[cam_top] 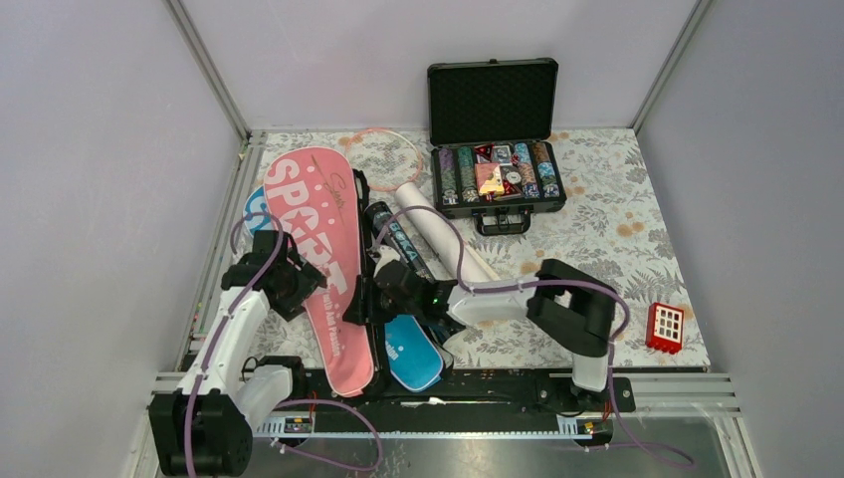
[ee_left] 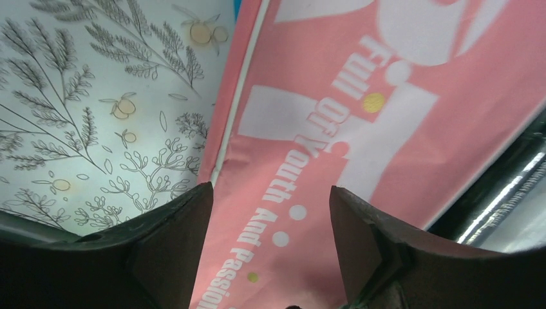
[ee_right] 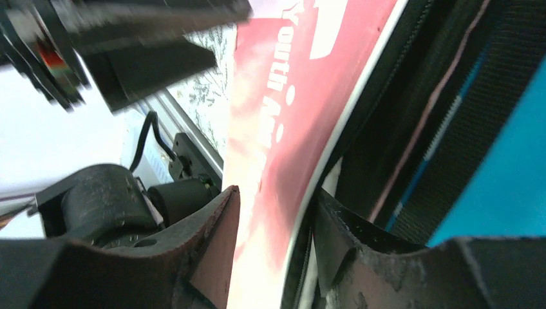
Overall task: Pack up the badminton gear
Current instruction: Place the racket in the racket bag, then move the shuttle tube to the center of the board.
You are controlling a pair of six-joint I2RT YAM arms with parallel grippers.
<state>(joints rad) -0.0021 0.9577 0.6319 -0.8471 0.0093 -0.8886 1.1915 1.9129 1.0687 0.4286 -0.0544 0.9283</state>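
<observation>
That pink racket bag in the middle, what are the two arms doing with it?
Both arms are working on the pink SPORT cover. The left gripper hangs open over its left part. The right gripper straddles its right edge, but whether it pinches it is unclear. Two tubes and a blue cover lie beside it, unpacked.

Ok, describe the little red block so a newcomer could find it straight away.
Find the open black case at the far edge of the table, then come down to the near right corner. The red block sits there alone by the edge. It is the only red thing loose on the table, with a grid of white squares on top.
</observation>
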